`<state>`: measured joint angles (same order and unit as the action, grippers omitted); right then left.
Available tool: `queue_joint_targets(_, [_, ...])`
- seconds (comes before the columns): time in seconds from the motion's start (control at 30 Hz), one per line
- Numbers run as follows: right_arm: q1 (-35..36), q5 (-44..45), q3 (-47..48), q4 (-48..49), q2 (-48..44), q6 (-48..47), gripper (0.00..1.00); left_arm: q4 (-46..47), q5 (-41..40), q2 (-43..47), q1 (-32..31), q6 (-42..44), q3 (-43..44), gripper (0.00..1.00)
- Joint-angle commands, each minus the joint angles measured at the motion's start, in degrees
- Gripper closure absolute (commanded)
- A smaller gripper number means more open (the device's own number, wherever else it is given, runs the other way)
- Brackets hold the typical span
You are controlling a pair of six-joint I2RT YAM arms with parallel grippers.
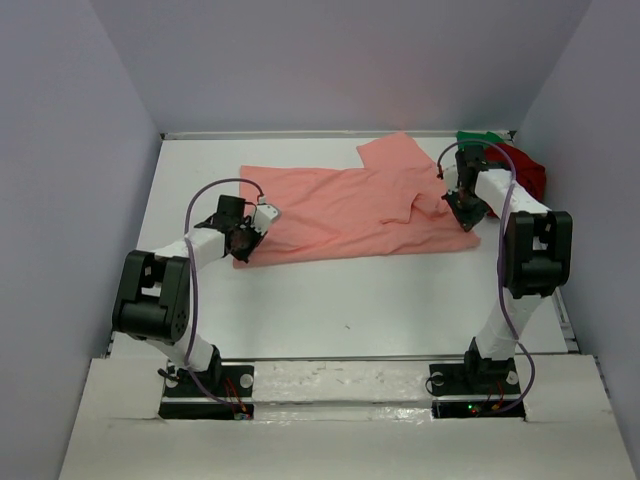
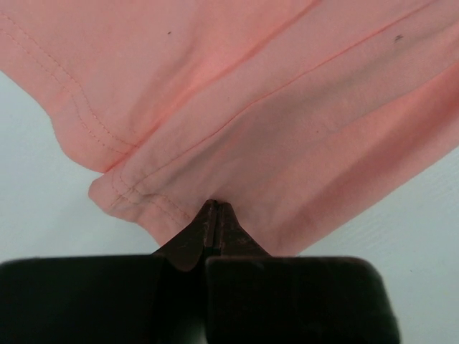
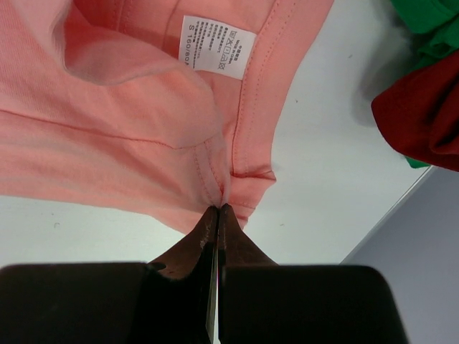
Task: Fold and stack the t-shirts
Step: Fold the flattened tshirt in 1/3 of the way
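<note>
On your left, the left hand [image 1: 243,240] is pressed together on the near-left corner of the soft salmon-pink short-sleeved cloth t-shirt [image 1: 350,205]. The wrist view shows its dark fingertips [image 2: 215,215] nipping the stitched hem right at the edge. The shirt lies spread across the middle of the white tabletop [image 1: 340,300], roughly flat, with a sleeve and some cloth rumpled toward the far right. Farther right, the right hand [image 1: 466,212] pinches a hemmed corner at the shirt's right end, close to a small white printed care label [image 3: 217,54]. Beyond it, in the far right corner, the crumpled dark red cloth t-shirt [image 1: 527,175] and the bright green cloth t-shirt [image 1: 478,137] lie heaped together, not yet folded.

I judge you are at the first fold of the first shirt, with both ends gripped. The next move calls for drawing the right hand's corner toward the near side, laying it down and letting go while the left hand stays on its corner — keep the hem taut between the hands so it doesn't sag or drag.
</note>
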<state>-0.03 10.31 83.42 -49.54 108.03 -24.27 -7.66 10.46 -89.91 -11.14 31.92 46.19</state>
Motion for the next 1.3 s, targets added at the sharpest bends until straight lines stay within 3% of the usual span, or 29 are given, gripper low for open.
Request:
queue_joint_targets(0.0, [-0.58,0.59,-0.18,-1.96,-3.61,-0.95,1.0,-1.57,-2.37,-2.81,-0.2,-1.25,1.09,1.0])
queue_joint_targets(0.97, [-0.58,3.05,-7.65,-5.13,-7.83,-6.31,1.0,-4.2,-4.75,-2.64,-0.38,-1.42,1.97,1.0])
queue_joint_targets(1.27, [-0.58,4.11,-10.82,-4.25,-3.88,-7.1,1.0,-4.56,-4.75,-2.46,-0.38,-1.25,1.97,1.0])
